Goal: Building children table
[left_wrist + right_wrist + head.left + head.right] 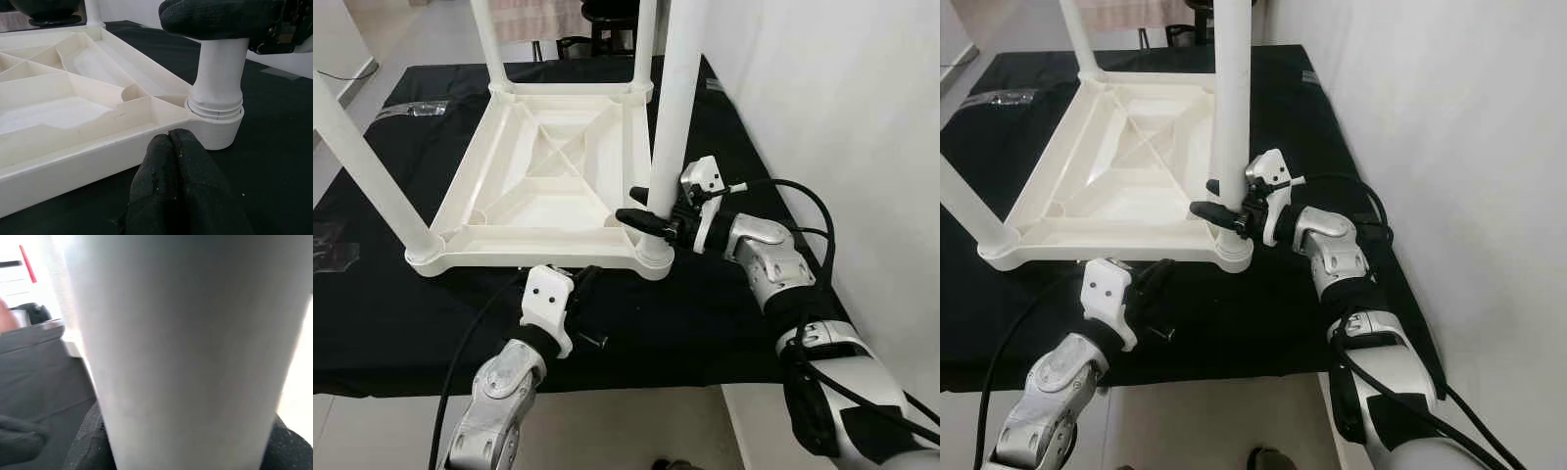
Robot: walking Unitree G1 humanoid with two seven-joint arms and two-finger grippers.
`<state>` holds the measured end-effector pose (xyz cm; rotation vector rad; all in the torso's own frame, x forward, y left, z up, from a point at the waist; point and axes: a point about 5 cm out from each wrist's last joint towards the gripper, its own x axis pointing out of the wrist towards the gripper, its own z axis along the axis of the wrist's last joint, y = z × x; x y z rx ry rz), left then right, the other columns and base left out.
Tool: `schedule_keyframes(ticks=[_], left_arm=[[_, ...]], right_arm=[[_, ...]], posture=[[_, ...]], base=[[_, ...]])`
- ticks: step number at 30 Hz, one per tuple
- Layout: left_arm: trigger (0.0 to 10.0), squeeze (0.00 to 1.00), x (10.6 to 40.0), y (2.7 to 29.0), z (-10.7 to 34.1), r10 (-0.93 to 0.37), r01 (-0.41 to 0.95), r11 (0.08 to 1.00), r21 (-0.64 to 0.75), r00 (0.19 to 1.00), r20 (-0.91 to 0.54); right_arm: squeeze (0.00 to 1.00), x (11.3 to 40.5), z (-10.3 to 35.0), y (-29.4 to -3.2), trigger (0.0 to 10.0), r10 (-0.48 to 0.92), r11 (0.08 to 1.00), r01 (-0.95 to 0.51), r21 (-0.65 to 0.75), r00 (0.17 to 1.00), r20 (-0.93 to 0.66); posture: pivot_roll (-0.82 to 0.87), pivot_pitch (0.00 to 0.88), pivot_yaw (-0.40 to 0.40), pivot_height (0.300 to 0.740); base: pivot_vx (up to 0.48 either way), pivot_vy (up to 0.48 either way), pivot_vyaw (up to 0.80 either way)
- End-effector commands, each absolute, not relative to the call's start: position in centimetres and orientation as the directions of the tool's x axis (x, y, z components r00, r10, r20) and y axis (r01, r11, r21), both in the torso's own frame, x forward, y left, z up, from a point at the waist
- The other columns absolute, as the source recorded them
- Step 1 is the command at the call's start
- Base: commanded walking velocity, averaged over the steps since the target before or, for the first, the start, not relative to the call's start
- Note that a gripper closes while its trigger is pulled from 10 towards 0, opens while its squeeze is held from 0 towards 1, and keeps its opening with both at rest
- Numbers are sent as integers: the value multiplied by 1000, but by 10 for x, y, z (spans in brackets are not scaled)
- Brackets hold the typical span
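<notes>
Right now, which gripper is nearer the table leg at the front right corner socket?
Right. The right gripper is clamped around the table leg just above its socket. The left gripper, fingers together, sits in front of the tabletop's near edge, beside that corner, not touching the leg.

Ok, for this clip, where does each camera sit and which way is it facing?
Left eye view: on the head, looking forward and down at the upturned white plastic table top on black cloth; both silver arms show.
Right eye view: its stereo twin, same scene.
Left wrist view: along the left gripper, fingers shut, toward the table's near corner socket.
Right wrist view: close on the white plastic leg that the right gripper clamps.
Shared: that leg and the right gripper's fingers also show in the left wrist view.
</notes>
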<state>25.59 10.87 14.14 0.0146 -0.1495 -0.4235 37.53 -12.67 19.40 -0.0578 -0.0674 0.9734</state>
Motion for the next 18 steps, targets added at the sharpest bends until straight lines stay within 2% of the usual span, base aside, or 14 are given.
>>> schedule_keyframes(ticks=[1, 2, 3, 4, 5, 6, 7, 9, 10, 13, 18], left_arm=[[10000, 0, 253, 107, 140, -416, 413, 909, 46, 899, 135], [10000, 0, 252, 107, 139, -416, 414, 909, 45, 899, 135], [10000, 0, 252, 107, 139, -416, 414, 909, 45, 899, 135], [10000, 0, 252, 108, 139, -416, 414, 909, 45, 899, 134], [10000, 0, 252, 108, 139, -416, 414, 909, 45, 899, 134], [10000, 0, 252, 108, 139, -416, 413, 909, 46, 899, 135], [10000, 0, 253, 109, 139, -415, 413, 910, 47, 900, 134], [10000, 0, 253, 110, 139, -415, 413, 910, 49, 900, 133], [10000, 0, 254, 110, 138, -415, 412, 910, 51, 900, 132], [10000, 0, 255, 109, 139, -416, 413, 909, 49, 900, 132], [10000, 0, 255, 108, 139, -412, 409, 911, 50, 901, 135]], right_arm=[[0, 372, 174, -131, 0, 773, 634, -773, -17, 634, -6], [0, 371, 169, -133, 0, 742, 670, -742, -12, 671, -16], [0, 371, 169, -133, 0, 742, 670, -742, -12, 671, -16], [0, 369, 158, -133, 0, 633, 774, -634, 4, 773, -30], [0, 369, 158, -133, 0, 633, 774, -634, 4, 773, -30], [0, 359, 141, -130, 0, 458, 888, -455, 58, 888, -43], [0, 346, 136, -123, 0, 359, 933, -359, 7, 933, -33], [0, 338, 138, -116, 0, 335, 941, -334, -45, 942, -3], [0, 336, 140, -109, 0, 371, 928, -370, -54, 929, 2], [0, 345, 136, -116, 0, 363, 932, -363, 8, 931, -30], [0, 352, 136, -119, 0, 330, 944, -329, 15, 943, -37]], posture=[[36, 134, -26, 740], [36, 132, -30, 740], [36, 132, -30, 740], [32, 128, -38, 740], [32, 128, -38, 740], [30, 131, -34, 740], [33, 131, -27, 740], [20, 123, -20, 740], [9, 116, -19, 740], [34, 122, -37, 740], [28, 124, -31, 740]], base=[[0, 0, 0], [0, 0, 0], [0, 0, 0], [0, 0, 0], [0, 0, 0], [0, 0, 0], [0, 0, 0], [0, 0, 0], [0, 0, 0], [0, 0, 0], [0, 0, 0]])
